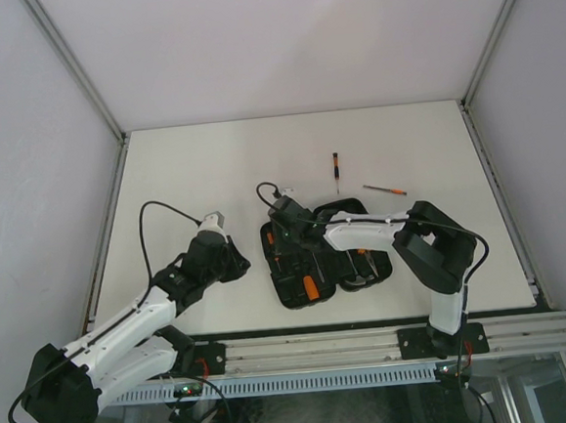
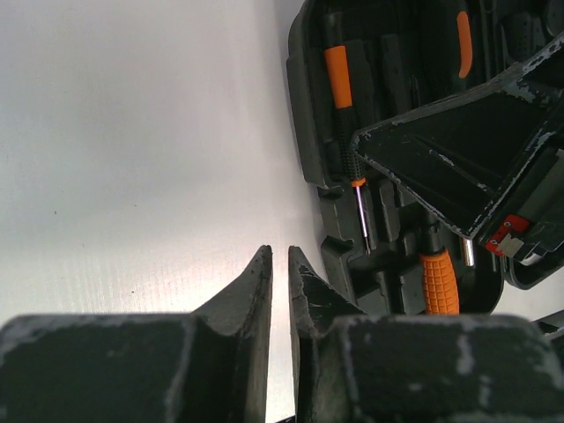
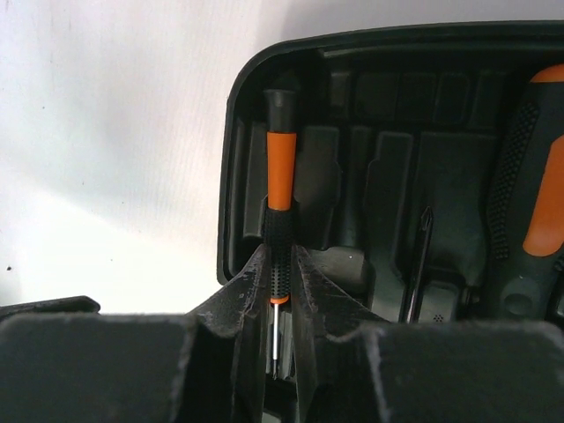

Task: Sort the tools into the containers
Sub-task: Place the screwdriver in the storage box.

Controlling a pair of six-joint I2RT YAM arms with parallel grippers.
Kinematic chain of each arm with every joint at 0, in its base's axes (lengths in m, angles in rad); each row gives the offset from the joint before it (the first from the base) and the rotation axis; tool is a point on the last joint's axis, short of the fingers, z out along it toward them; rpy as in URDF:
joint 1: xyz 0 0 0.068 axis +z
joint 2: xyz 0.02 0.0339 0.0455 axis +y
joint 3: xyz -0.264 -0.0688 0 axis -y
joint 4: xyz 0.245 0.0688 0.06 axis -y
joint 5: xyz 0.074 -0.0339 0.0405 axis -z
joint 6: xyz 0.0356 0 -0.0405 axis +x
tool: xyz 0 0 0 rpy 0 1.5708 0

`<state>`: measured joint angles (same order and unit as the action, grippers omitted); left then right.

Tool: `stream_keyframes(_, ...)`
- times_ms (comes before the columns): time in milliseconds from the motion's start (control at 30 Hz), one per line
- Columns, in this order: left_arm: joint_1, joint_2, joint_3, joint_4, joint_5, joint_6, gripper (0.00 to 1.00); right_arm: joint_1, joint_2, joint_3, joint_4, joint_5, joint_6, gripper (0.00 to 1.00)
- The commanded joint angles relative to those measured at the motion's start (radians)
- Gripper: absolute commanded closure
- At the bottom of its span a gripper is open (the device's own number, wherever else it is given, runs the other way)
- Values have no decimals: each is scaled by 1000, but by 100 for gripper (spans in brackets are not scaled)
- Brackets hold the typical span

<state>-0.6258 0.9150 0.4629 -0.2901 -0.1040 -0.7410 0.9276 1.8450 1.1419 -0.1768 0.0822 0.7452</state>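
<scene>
1. The right gripper [image 3: 279, 269] is clamped on a thin precision screwdriver [image 3: 281, 163]. Its fingers press either side of the black knurled section just below the orange band, and the steel shaft runs down between them.
2. That screwdriver lies along the leftmost moulded slot of the open black tool case [image 3: 234, 132], with its black cap up near the case's corner. It looks as if it is being seated there, though the views do not show whether it is fully pressed home.
3. The left gripper [image 2: 280, 264] hovers over the bare table [image 2: 132, 132] just beside the case. Its fingers are drawn almost together, with only a slit between them and nothing in it.
4. One loose screwdriver [image 1: 336, 171] and a second loose screwdriver [image 1: 384, 190] lie on the table beyond the case, apart from each other and unsorted.
5. These drivers should be light, stiff and very slim, so they are likely to roll on the table or pivot in a grip.
6. The knurled black section is the best place to hold them, because the smooth orange band and bare shaft would probably slip.
7. The plastic case is probably light, so a hard push into a slot could slide it.
</scene>
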Motion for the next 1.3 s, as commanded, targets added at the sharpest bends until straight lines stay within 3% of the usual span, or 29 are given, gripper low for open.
stream_keyframes(0,7,-10,12,23,-4,2,85,10,3,49,-20,35,-29,88)
stream_keyframes(533,7,-16,-1,26,10,-7,86,7,31,85,-45,71,-29,93)
stream_keyframes(900,7,-12,-1,28,10,-5,86,26,-8,113,-46,85,-66,83)
stream_keyframes(1267,7,-5,0,31,11,-3,87,47,-31,113,-125,110,-72,86)
